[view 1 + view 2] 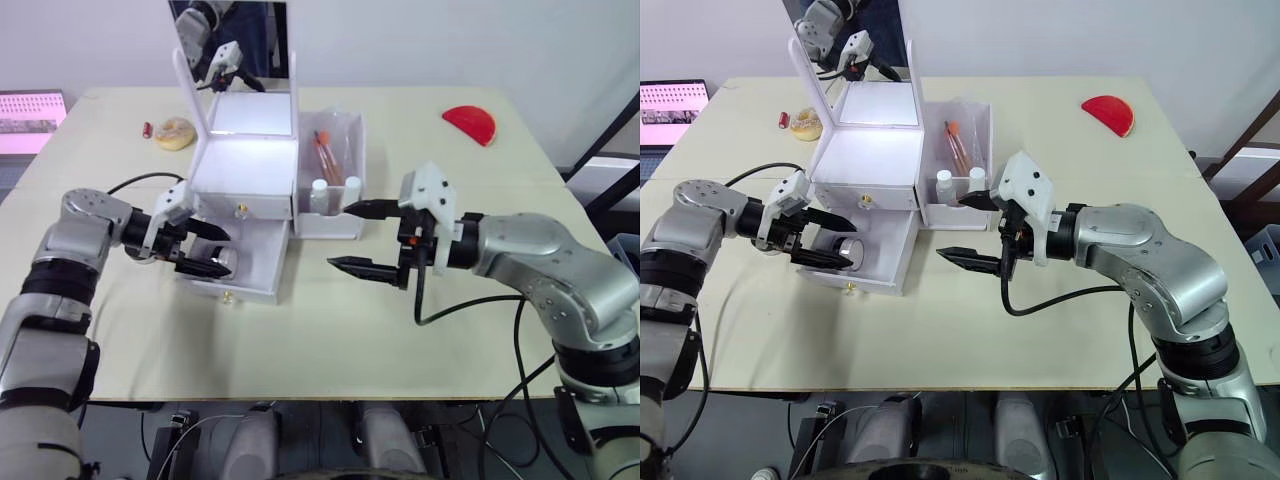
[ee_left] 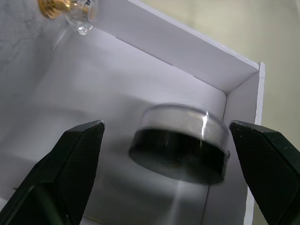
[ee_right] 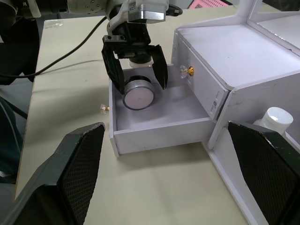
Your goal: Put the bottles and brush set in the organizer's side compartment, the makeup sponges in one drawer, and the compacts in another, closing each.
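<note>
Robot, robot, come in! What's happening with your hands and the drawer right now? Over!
Left gripper open, straddling the compact in the open bottom drawer. Right gripper open, empty, beside the organizer. Nothing blocking.

My left black two-fingered end effector (image 1: 205,250) points right, fingers spread apart. My right black two-fingered end effector (image 1: 362,238) points left, fingers parted wide.
</note>
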You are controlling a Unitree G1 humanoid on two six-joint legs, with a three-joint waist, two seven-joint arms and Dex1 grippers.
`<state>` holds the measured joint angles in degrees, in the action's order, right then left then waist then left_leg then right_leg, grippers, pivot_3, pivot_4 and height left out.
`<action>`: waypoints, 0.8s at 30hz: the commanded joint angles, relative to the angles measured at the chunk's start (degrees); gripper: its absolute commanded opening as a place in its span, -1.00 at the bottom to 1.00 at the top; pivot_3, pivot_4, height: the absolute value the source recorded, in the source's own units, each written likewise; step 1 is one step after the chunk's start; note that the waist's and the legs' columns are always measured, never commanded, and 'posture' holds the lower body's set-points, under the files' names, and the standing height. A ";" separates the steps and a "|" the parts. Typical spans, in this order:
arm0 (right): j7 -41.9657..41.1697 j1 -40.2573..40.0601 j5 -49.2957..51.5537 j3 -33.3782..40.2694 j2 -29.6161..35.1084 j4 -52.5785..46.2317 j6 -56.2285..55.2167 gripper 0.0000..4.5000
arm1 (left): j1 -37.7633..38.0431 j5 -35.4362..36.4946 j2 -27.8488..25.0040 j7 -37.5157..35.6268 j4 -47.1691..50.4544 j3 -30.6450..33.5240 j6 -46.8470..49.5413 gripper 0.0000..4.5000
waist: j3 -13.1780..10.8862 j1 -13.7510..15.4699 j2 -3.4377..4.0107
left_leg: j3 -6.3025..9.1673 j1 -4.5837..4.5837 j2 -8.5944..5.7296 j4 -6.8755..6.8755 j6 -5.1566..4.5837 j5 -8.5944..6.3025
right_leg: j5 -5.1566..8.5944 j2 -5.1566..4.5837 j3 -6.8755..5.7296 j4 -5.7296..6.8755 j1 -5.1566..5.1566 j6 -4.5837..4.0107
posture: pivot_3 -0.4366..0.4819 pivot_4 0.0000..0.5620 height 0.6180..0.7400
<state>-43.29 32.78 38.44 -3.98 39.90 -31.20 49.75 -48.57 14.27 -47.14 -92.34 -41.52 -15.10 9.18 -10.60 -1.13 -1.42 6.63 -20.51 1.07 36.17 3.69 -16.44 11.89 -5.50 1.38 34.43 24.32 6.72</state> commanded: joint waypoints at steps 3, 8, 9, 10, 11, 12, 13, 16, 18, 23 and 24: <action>0.00 0.42 -0.02 1.24 0.59 -1.07 -0.65 1.00 | -0.16 0.55 -0.51 -0.16 0.87 0.30 -0.06 0.99 | 0.00 0.01 0.00 | 0.00 0.00 0.00 -0.01 0.00 0.00 | 0.00 0.00 0.00 0.00 0.00 0.00 | -0.05 -0.47 0.99; -0.11 0.65 -0.19 1.10 0.51 -0.80 -0.88 1.00 | 0.15 0.25 -0.87 -0.16 1.50 0.29 0.43 0.99 | 0.00 0.00 0.00 | 0.00 0.00 0.00 0.00 0.00 0.00 | 0.00 0.00 0.00 0.00 0.00 0.01 | -0.05 -0.47 0.99; -0.12 0.69 -0.22 1.09 0.49 -0.74 -0.92 1.00 | 0.18 0.16 -0.93 -0.16 1.58 0.26 0.39 0.99 | 0.00 0.00 0.00 | 0.00 0.00 0.00 -0.01 0.00 0.00 | 0.00 0.00 0.00 0.00 0.00 0.01 | -0.05 -0.47 0.99; -0.11 0.69 -0.25 1.10 0.47 -0.71 -0.95 1.00 | 0.22 0.19 -1.02 -0.16 1.81 0.24 0.56 0.99 | 0.00 0.00 0.00 | 0.00 0.00 0.00 -0.01 0.00 0.00 | 0.00 0.00 0.00 0.00 0.00 0.01 | -0.05 -0.47 0.99; -0.11 0.71 -0.28 1.09 0.44 -0.67 -1.00 1.00 | 0.20 0.27 -1.08 -0.16 2.08 0.21 0.85 0.99 | 0.00 0.00 0.00 | 0.00 0.00 0.00 -0.01 0.00 0.00 | 0.00 0.00 0.00 0.00 0.00 0.01 | -0.05 -0.47 0.99; -0.11 0.72 -0.30 1.08 0.42 -0.64 -1.04 1.00 | 0.20 0.30 -1.11 -0.16 2.29 0.22 1.09 0.76 | 0.00 0.01 0.00 | 0.00 0.00 0.00 -0.01 0.00 0.00 | 0.00 0.00 0.00 0.00 0.00 0.01 | -0.05 -0.47 0.99; -0.10 0.72 -0.33 1.08 0.41 -0.65 -1.07 1.00 | 0.21 0.32 -1.15 -0.16 2.49 0.24 1.27 0.60 | 0.00 0.02 0.00 | 0.00 0.00 0.00 -0.01 0.00 0.00 | 0.00 0.00 0.00 0.00 0.00 0.01 | -0.05 -0.47 0.99; -0.02 0.81 -0.54 1.00 0.31 -0.49 -1.26 1.00 | 0.08 0.18 -1.28 -0.16 2.91 -0.03 1.45 0.10 | 0.00 0.05 0.00 | 0.00 0.00 0.00 0.00 0.00 0.00 | 0.00 0.00 0.00 0.00 0.00 0.02 | -0.05 -0.47 0.99; 0.05 0.75 -0.62 1.00 0.32 -0.54 -1.30 1.00 | 0.11 0.08 -1.33 -0.16 3.23 -0.03 1.53 0.10 | 0.00 0.05 0.00 | 0.00 -0.01 0.00 0.00 0.00 0.00 | 0.01 0.00 0.00 0.00 0.00 0.02 | -0.05 -0.47 0.99; 0.06 0.62 -0.70 1.06 0.16 -0.69 -1.20 1.00 | -0.75 0.88 -1.07 -0.16 4.01 1.08 2.98 0.10 | 0.00 0.05 0.00 | 0.00 -0.01 0.00 0.00 0.00 0.00 | 0.00 0.00 0.00 0.00 0.00 0.02 | -0.05 -0.47 0.99; 0.04 0.63 -0.71 1.04 0.11 -0.67 -1.19 1.00 | -0.91 1.16 -1.04 -0.16 4.31 1.46 3.31 0.10 | 0.00 0.05 0.00 | 0.00 -0.01 0.00 0.00 0.00 0.00 | 0.00 0.00 0.00 0.00 0.00 0.02 | -0.05 -0.47 0.99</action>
<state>-43.21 32.71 37.76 -3.99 39.96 -31.15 49.62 -48.04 14.34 -47.21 -92.32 -39.03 -15.01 12.02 -10.60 -1.08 -1.42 6.63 -20.52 1.07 36.17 3.69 -16.44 11.89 -5.50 1.38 34.43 24.32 6.74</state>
